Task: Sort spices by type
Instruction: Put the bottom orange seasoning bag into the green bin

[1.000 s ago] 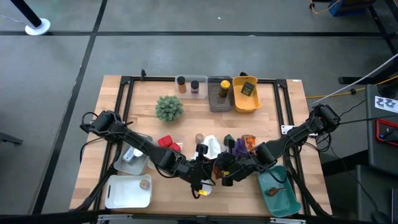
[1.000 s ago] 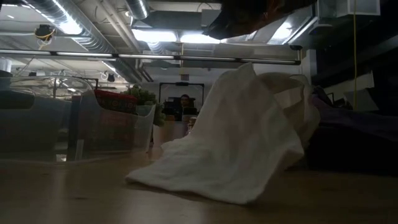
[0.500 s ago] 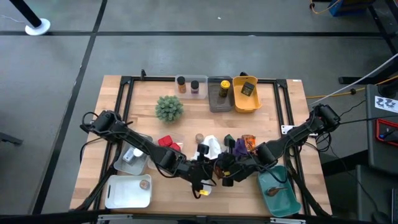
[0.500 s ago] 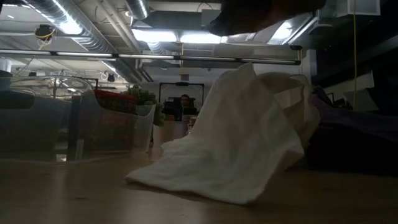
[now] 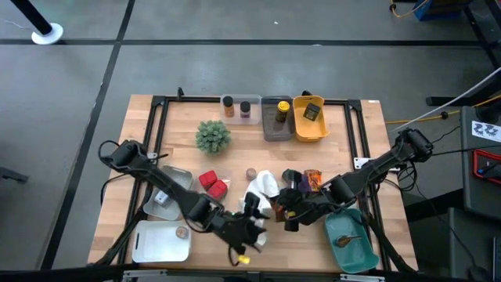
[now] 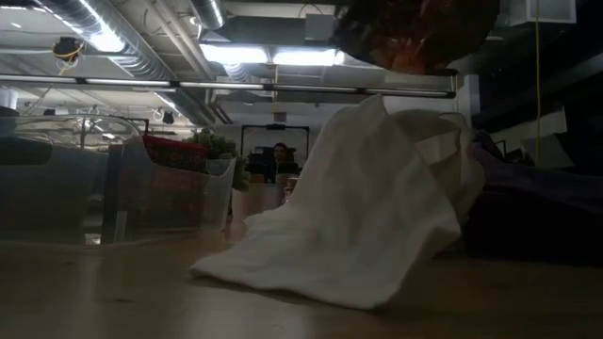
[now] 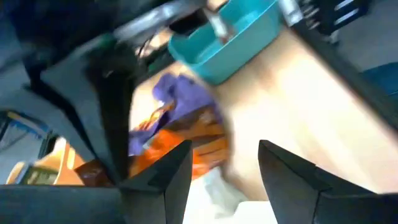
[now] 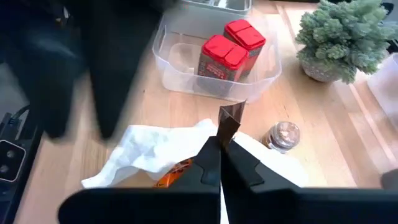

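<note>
On the wooden worktop (image 5: 344, 141), the right gripper (image 8: 225, 138) pinches a dark sachet (image 8: 229, 118) above the white cloth (image 8: 149, 152), the two red tins (image 8: 231, 51) sitting in a clear tub (image 8: 166, 59) just beyond it, while the left gripper (image 7: 217, 165), fingers spread, hovers near the orange-red foil packets (image 7: 193, 140).

Green plant (image 5: 213, 136) w/ white cloth (image 5: 262, 188) nearby.

Overhead, table-level, two close wrist cameras
</note>
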